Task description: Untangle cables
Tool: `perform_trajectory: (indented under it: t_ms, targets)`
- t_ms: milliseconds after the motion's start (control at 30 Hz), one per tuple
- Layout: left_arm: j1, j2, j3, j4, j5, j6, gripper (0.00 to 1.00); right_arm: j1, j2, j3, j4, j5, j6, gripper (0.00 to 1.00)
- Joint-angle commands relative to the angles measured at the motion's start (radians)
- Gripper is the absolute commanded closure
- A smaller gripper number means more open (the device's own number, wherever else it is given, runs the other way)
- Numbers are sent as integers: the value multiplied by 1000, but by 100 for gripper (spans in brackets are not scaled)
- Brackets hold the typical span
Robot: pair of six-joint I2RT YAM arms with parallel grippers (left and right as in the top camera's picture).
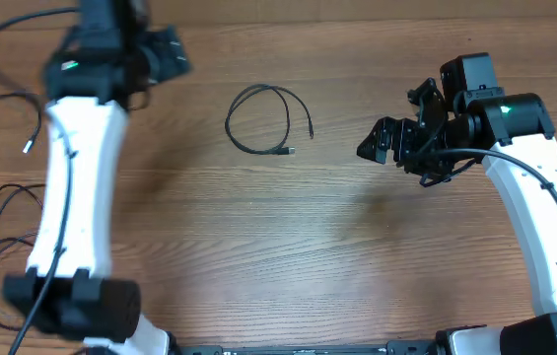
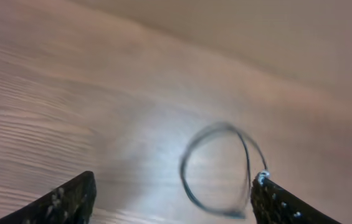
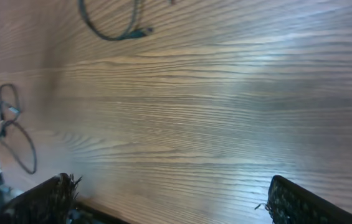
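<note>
Brown wood-grain table (image 1: 308, 256) fills every view, with a soft glare across it under both wrists. The left claw (image 1: 165, 54) hangs at the end of a long, stretched white arm, jaws spread wide and holding nothing. The looped cable (image 1: 263, 120) lies just ahead of it, both ends far below the fingertips (image 2: 288, 205). The right claw (image 1: 386, 143), on a bent arm, is also spread and empty and points toward that loop. The tangled cables (image 1: 2, 212) lie well apart from the left claw, on its arm's outer side.
</note>
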Motion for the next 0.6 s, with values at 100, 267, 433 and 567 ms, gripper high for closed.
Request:
perform_trajectory:
  t_ms: [100,267,433,567]
  targets:
    - [-154,150,1,-18,13,-78,31,4,9,10,-6,59,8,2]
    - [-206,245,1,-28,13,-188,31,4,9,10,-9,60,8,0]
    - [-202,339,1,-55,2,-311,31,4,10,10,-29,60,4,0]
    - [-187,405,1,-79,-24,-382,31,4,10,10,-36,60,4,0]
